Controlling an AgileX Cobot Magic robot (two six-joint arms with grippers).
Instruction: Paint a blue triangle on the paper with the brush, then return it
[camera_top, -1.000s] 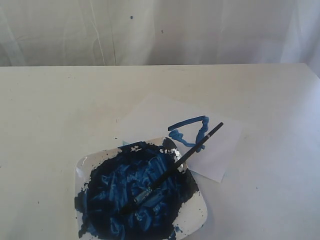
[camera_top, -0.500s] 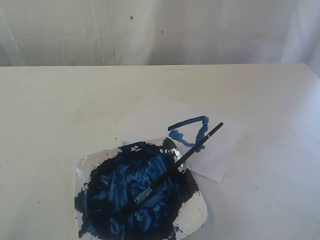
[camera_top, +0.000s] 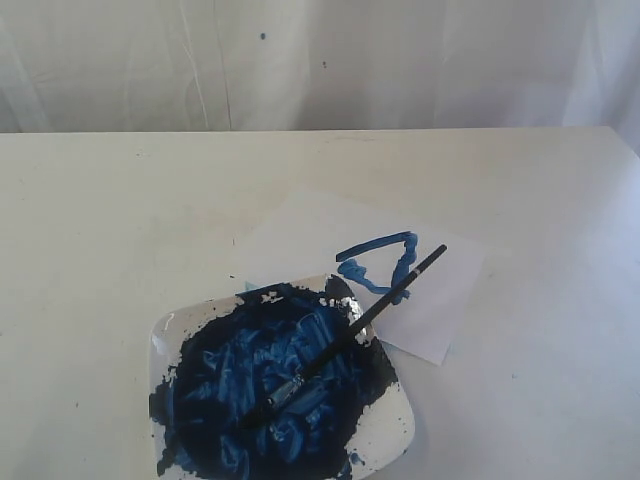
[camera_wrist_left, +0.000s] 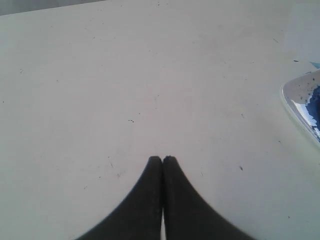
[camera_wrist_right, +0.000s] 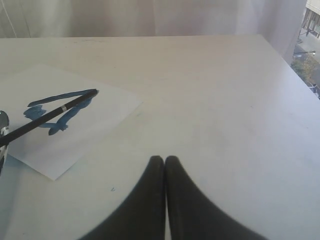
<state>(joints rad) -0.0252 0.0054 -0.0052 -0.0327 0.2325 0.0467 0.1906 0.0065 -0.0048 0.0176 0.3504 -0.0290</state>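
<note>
Right pincer (camera_wrist_right: 165, 159) and left pincer (camera_wrist_left: 162, 159) both closed, empty. Brush (camera_top: 350, 335) rests on plate (camera_top: 163, 332), handle pointing two o'clock over triangle (camera_top: 380, 262) on paper (camera_top: 300, 228); probably done, so park arms away from wet paint (camera_top: 245, 385).

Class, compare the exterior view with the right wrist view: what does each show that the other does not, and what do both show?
Only the exterior view: the dark-blue paint mass covering the white plate, with the bristle end of the brush lying in it.
Only the right wrist view: the right gripper, jaws shut with nothing between them, over bare table.
Both: the table, the paper, the blue triangle painted on it, and the brush handle lying over the triangle.
</note>
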